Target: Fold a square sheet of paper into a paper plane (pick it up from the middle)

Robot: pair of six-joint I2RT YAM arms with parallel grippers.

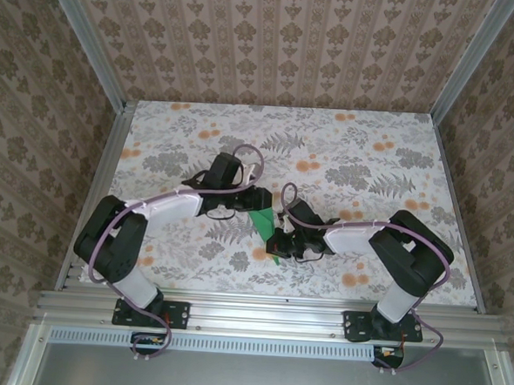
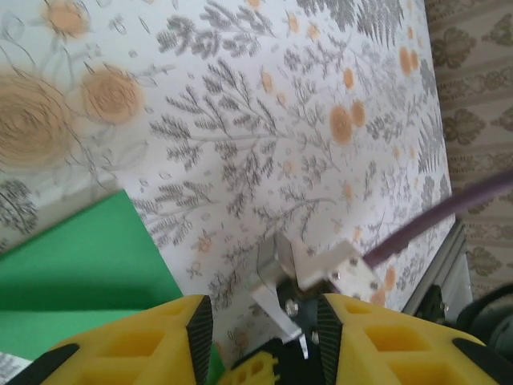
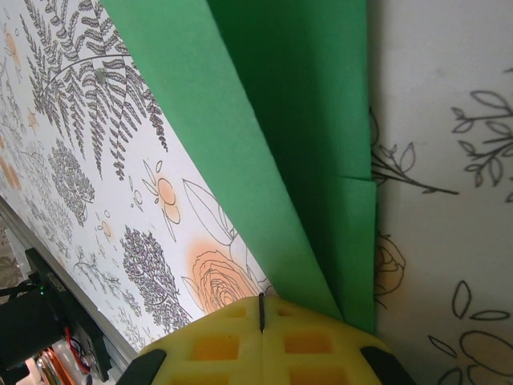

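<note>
Top view first: both arms lean in toward the middle of the floral desk (image 1: 372, 165), and the green paper (image 1: 264, 223) sits between them as a small creased, pointy shape, way narrower than a flat square. The left claw (image 1: 255, 203) is right at its upper end and the right claw (image 1: 278, 240) is down at the lower end. From up here I can't tell what either claw is doing. Left wrist cam: the left claw (image 2: 260, 343) has its yellow fingers (image 2: 152, 341) spread with a plain gap and nothing between the pads. The green paper (image 2: 80, 265) lies off to the left of the near finger, flat on the desk (image 2: 240, 120). Whether that finger touches it I can't say. Some white bracket hardware (image 2: 321, 269) and a purple cable (image 2: 449, 212) show past the gap. Right wrist cam: the right claw (image 3: 261, 319) is pressed together and pinching the green paper (image 3: 296, 120), which fans out from the pinch as two overlapping layers along one long crease over the desk (image 3: 449, 160). There's a little step on the right edge, so the layers don't quite line up. My read: it's mid-fold, somewhere in the lengthwise creasing, with the right claw anchoring one end and the left one free. The next move probably needs the left claw to get onto a loose layer and press or drag it along the crease while the right pinch holds, or the layers could slip further out of line.
</note>
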